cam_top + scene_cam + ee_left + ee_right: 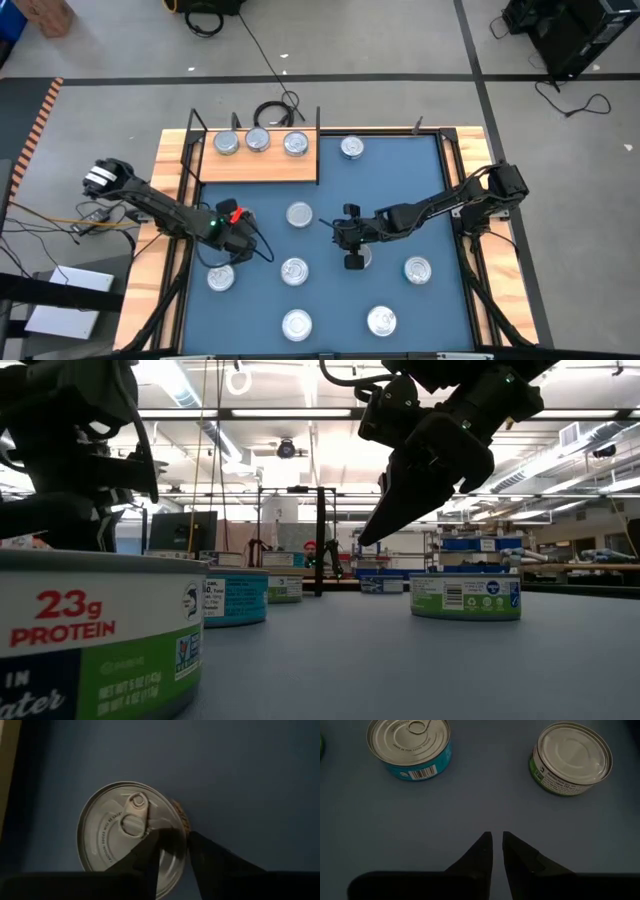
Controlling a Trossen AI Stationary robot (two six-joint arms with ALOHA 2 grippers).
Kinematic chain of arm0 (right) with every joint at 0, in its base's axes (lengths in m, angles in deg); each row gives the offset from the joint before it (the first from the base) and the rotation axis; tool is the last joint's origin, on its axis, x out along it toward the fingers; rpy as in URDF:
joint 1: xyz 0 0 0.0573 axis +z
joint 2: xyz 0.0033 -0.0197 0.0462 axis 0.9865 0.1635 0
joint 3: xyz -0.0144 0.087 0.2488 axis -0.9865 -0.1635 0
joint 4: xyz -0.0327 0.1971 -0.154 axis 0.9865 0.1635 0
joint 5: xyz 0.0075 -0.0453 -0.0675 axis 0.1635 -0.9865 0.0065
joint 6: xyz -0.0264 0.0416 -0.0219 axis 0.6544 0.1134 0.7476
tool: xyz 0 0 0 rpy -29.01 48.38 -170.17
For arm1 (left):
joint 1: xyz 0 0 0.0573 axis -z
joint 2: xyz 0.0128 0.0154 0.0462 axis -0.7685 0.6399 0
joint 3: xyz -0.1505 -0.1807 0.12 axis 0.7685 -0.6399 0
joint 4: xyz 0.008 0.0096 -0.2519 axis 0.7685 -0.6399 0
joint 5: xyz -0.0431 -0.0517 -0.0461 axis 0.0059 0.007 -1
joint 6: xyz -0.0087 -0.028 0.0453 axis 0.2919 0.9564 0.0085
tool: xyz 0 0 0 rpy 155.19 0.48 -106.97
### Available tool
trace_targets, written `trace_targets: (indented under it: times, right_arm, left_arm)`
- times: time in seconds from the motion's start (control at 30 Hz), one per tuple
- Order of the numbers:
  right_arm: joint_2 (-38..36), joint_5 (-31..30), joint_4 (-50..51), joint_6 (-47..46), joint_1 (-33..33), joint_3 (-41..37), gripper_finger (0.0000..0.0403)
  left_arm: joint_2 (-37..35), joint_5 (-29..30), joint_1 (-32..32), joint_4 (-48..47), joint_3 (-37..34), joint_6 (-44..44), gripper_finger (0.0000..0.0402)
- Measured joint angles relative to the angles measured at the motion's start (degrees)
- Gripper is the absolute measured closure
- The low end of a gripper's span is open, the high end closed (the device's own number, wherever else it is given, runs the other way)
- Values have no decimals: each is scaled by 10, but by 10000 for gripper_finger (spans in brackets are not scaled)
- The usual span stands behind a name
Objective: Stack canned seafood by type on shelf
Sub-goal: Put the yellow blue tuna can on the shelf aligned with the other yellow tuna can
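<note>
Three canned seafood tins [258, 141] stand in a row on the wooden shelf [262, 166] at the mat's far left. Several more tins sit flat on the blue mat. My left gripper [174, 836] is open, tilted down over the right-hand rim of a pull-tab tin [131, 836] just in front of the shelf; one finger is over the lid, the other outside the rim. My right gripper [497, 836] hangs over bare mat at the middle [352, 250], open by a narrow gap, with a teal tin [410, 742] and a green tin [572, 755] ahead of it. My left gripper has one finger [150, 850] over the tin's lid and the other [210, 857] outside the tin's rim [186, 822], slanting down from above. Whether either finger touches the tin cannot be told. The tin sits flat on the mat.
Other tins stand on the mat at the far middle [351, 148], near middle [297, 324], near right [382, 320] and right [417, 269]. Black uprights [318, 130] rise at the shelf's corners. Wooden rails [172, 200] border the mat.
</note>
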Motion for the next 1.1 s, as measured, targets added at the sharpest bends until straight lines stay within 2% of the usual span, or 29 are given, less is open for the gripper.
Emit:
trace_targets:
  times: [0.23,0.3,0.5,1.1]
  right_arm:
    - [0,0,0,4,0,0,353]
    - [0,-5,0,4,0,0,352]
    - [0,-13,0,4,0,0,351]
    - [0,-13,3,4,0,0,356]
  left_arm:
    - [1,8,0,-10,-1,-14,383]
    - [0,8,0,-8,-1,-21,394]
    - [2,-12,0,-10,19,-57,398]
    - [1,-19,5,4,141,-171,401]
